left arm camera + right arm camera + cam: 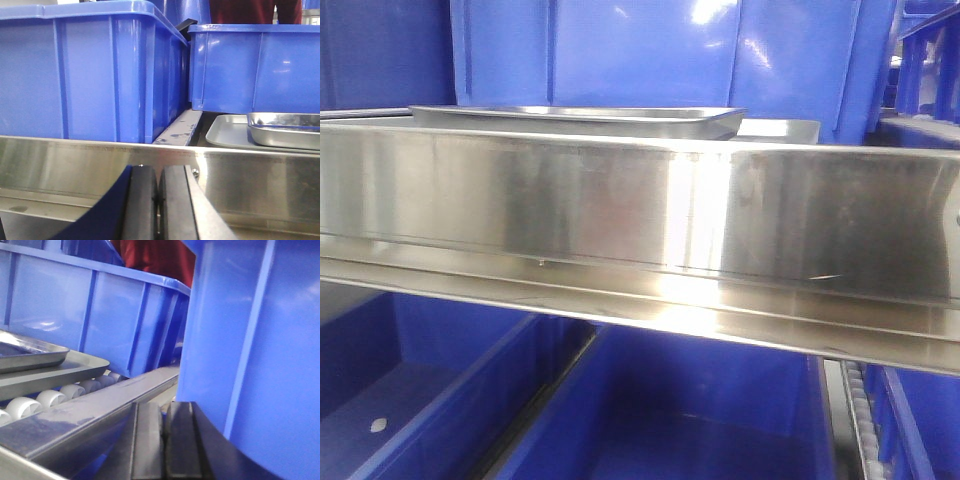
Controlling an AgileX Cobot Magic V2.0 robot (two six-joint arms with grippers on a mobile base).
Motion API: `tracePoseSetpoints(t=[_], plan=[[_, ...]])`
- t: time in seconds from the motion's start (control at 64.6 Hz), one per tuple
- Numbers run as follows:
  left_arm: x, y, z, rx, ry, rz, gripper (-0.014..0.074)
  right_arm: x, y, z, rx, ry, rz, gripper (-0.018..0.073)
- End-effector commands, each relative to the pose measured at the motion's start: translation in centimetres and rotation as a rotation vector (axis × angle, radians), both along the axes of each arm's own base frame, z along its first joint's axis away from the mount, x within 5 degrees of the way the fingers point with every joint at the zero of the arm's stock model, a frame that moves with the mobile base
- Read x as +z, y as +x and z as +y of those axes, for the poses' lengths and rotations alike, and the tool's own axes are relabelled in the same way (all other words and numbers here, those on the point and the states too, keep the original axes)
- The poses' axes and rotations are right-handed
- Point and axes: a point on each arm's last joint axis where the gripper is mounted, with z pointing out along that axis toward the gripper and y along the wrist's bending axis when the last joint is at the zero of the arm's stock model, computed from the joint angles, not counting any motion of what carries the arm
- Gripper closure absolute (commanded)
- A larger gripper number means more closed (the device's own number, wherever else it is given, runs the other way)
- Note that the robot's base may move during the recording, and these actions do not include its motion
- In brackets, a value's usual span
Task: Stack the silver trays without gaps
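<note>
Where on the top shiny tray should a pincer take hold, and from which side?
Grip the top tray by its flared rim, on the near short end in the left wrist view. That lip overhangs the flat gray tray beneath it, leaving room for a finger under it. Both the left pincer and right pincer are shut, so open one first.

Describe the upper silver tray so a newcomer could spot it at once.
Look behind the long brushed-steel rail, in front of the blue bins. Two silver trays lie there, one upon the other. The upper tray is mirror-shiny and deeper, resting on the duller, flatter lower tray.
</note>
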Motion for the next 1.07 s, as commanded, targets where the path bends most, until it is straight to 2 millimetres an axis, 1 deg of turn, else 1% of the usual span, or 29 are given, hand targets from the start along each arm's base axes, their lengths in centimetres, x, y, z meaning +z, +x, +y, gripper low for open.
tracePoseSetpoints(t=[0.0, 0.186, 1.052], plan=[[0.23, -0.06, 0.04, 0.005, -0.014, -0.021, 0.0584, 0.05, -0.06, -0.03, -0.006, -0.002, -0.007, 0.0628], [0.23, -0.06, 0.04, 0.005, -0.014, -0.021, 0.0584, -0.3, -0.05, 0.05, 0.009, -0.005, 0.032, 0.0628], [0.23, -0.06, 0.04, 0.005, -0.014, -0.021, 0.0584, -0.17, -0.05, 0.05, 0.009, -0.004, 0.017, 0.0628]])
